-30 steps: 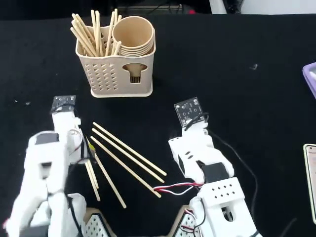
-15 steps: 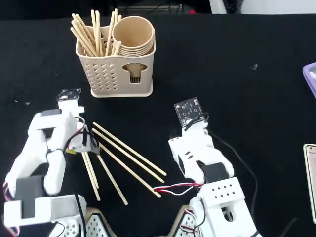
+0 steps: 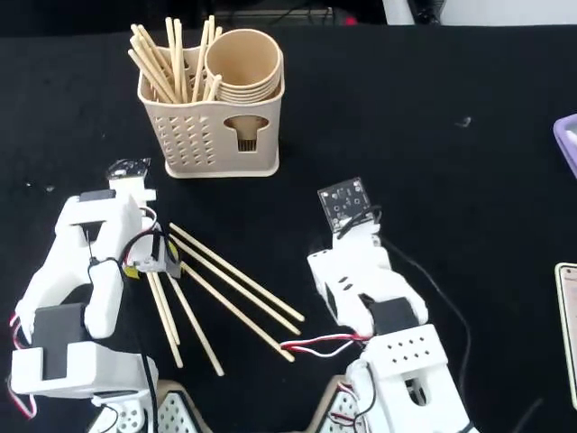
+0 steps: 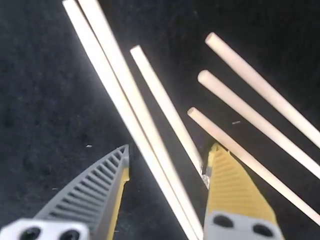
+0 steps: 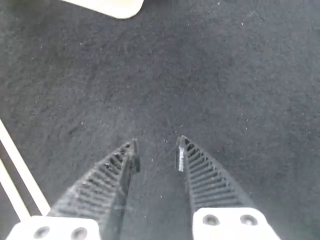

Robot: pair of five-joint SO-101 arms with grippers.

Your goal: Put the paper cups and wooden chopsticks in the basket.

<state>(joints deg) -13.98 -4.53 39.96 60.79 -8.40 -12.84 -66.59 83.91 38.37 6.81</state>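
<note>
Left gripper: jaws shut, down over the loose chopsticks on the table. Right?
No, the jaws are open, not shut. The left gripper is down over the loose chopsticks on the table; the left wrist view shows it.

Soft, even light from above lies on the matte black surface [image 3: 451,225], shadows are faint, and the chopsticks [image 4: 132,117] glare nearly white.

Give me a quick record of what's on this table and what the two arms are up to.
Basket: upright, far side of the table
In basket: stacked cups, a bunch of chopsticks
Loose chopsticks: several lying flat between the arms
Left gripper: open, astride some loose chopsticks
Right gripper: open, over bare table
Left to do: loose chopsticks into the basket
</note>
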